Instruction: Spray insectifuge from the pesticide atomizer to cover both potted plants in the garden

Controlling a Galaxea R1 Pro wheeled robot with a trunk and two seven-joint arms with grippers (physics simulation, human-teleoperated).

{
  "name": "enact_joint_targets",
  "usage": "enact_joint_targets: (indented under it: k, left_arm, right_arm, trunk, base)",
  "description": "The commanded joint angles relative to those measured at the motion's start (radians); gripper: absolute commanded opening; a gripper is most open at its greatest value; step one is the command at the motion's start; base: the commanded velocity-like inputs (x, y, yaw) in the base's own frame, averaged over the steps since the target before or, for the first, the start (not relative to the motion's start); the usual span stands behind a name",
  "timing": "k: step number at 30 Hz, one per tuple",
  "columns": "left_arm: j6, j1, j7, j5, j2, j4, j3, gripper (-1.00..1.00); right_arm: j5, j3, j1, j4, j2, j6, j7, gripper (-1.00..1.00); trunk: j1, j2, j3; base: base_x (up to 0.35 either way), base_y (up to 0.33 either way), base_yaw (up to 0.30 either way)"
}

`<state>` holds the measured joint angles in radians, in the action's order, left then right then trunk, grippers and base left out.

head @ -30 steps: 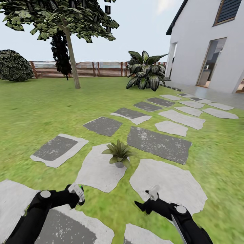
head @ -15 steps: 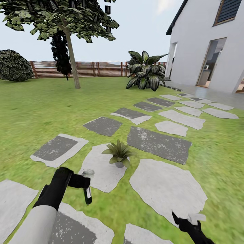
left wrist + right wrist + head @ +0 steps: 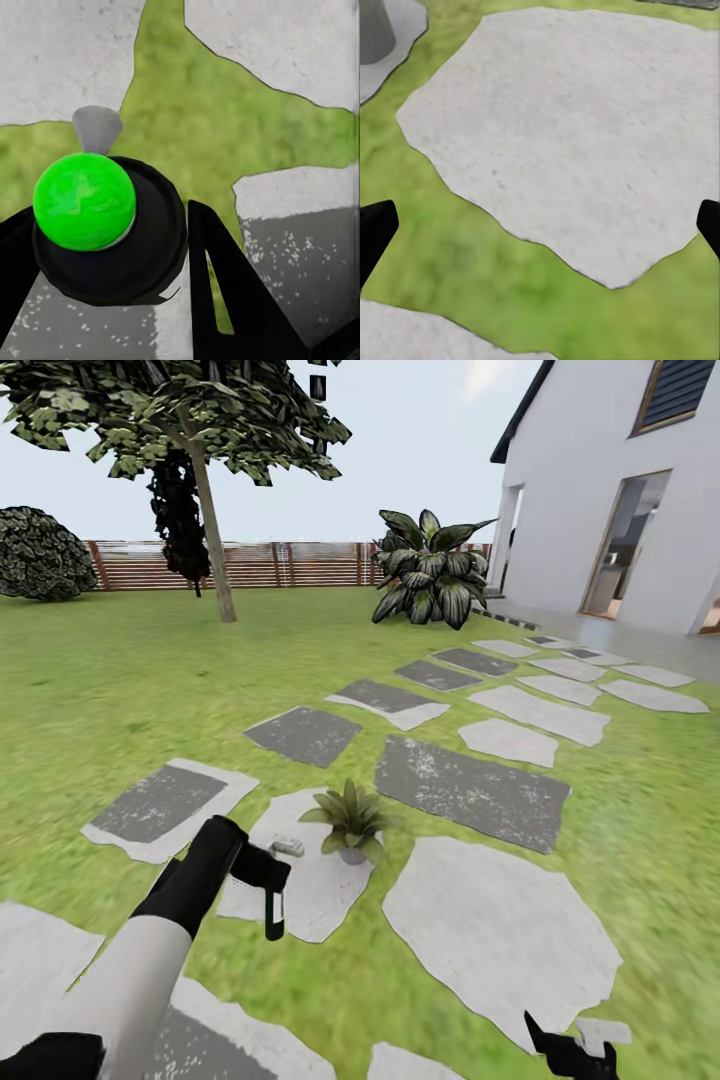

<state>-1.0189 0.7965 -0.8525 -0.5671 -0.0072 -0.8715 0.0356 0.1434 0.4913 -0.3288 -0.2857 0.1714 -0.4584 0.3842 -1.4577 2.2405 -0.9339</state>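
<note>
L gripper [image 3: 272,880], fingers clamped on atomizer [image 3: 274,915], has swung fwd twd plant [image 3: 350,820], now just ahead of fingertips. R gripper [image 3: 590,1045] dropped low, fingers apart. Spraying looks imminent.

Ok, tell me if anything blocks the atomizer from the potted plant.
Nothing visible does. The left pincer holds the pesticide atomizer beside the potted plant, with just bare stepping stone in the gap.

Potted plant [image 3: 349,822] on stepping stone [image 3: 300,875], centre foreground. Left gripper [image 3: 272,885] with pesticide atomizer [image 3: 274,913] just left of it. Shrub [image 3: 430,568], fence [image 3: 270,564] far behind; house [image 3: 620,510] right.
</note>
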Motion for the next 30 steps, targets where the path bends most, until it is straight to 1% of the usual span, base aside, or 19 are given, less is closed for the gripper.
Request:
enact_joint_targets:
  k: [1,3,4,5,7,8,10,12,17,20,21,25,27,30]
  left_arm:
    - [-0.002,0.018,-0.033,-0.012,0.002,0.03,0.001,-1.0]
    - [0.0,0.07,-0.106,-0.022,0.005,0.121,0.003,-1.0]
    - [0.001,0.084,-0.12,-0.031,0.005,0.144,0.003,-1.0]
    - [0.001,0.093,-0.129,-0.043,0.006,0.16,0.003,-1.0]
    - [0.003,0.104,-0.141,-0.089,0.006,0.18,0.003,-1.0]
    - [0.003,0.107,-0.145,-0.117,0.006,0.186,0.003,-1.0]
    - [0.004,0.108,-0.148,-0.142,0.005,0.19,0.004,-1.0]
    - [0.005,0.107,-0.151,-0.155,0.004,0.193,0.005,-1.0]
    - [0.008,0.103,-0.156,-0.161,-0.001,0.195,0.008,-1.0]
    - [0.01,0.1,-0.156,-0.161,-0.001,0.2,0.013,-1.0]
    - [0.01,0.099,-0.156,-0.161,0.0,0.203,0.019,-1.0]
    - [0.01,0.096,-0.157,-0.162,0.003,0.215,0.073,-1.0]
    - [0.01,0.095,-0.157,-0.162,0.004,0.216,0.089,-1.0]
    - [0.011,0.094,-0.157,-0.162,0.004,0.216,0.097,-1.0]
  right_arm:
    - [0.009,0.009,-0.001,0.007,0.0,-0.01,0.004,1.0]
    - [0.009,0.009,-0.001,0.019,0.0,-0.019,0.003,1.0]
    - [0.009,0.009,0.0,0.021,0.0,-0.02,0.003,1.0]
    - [0.009,0.009,-0.001,0.022,0.0,-0.02,0.003,1.0]
    - [0.009,0.009,-0.001,0.023,0.0,-0.021,0.002,1.0]
    - [0.009,0.009,-0.001,0.024,0.0,-0.021,0.002,1.0]
    - [0.009,0.009,-0.001,0.025,0.0,-0.022,0.002,1.0]
    - [0.009,0.009,0.0,0.025,0.001,-0.022,0.002,1.0]
    - [0.008,0.009,0.001,0.025,0.002,-0.022,0.002,1.0]
    - [0.008,0.009,0.001,0.025,0.002,-0.022,0.002,1.0]
    - [0.009,0.009,0.001,0.025,0.002,-0.022,0.002,1.0]
    - [0.009,0.009,0.001,0.025,0.001,-0.022,0.002,1.0]
    - [0.009,0.01,0.001,0.025,0.002,-0.022,0.002,1.0]
    - [0.008,0.01,0.001,0.025,0.002,-0.022,0.001,1.0]
  trunk:
    - [0.0,0.0,-0.001]
    - [0.0,0.0,-0.001]
    - [0.0,0.0,-0.001]
    - [0.0,0.0,-0.001]
    - [0.0,0.0,-0.001]
    - [0.0,0.0,-0.001]
    - [0.0,0.0,-0.001]
    - [0.0,0.0,-0.001]
    - [0.0,0.0,-0.001]
    - [0.0,0.0,0.0]
    - [0.0,0.0,0.0]
    - [0.0,0.0,0.003]
    - [0.0,0.0,0.004]
    - [0.0,0.0,0.004]
  base:
    - [0.321,0.0,0.0]
    - [0.324,0.0,0.0]
    - [0.326,0.0,0.0]
    - [0.326,0.0,0.0]
    - [0.326,0.0,0.0]
    - [0.327,0.0,0.0]
    - [0.327,0.0,0.0]
    - [0.327,0.031,0.0]
    - [0.327,0.129,-0.004]
    - [0.326,0.155,-0.113]
    - [0.321,0.171,-0.199]
    - [0.3,0.208,-0.196]
    - [0.288,0.223,-0.057]
    - [0.305,0.136,-0.016]
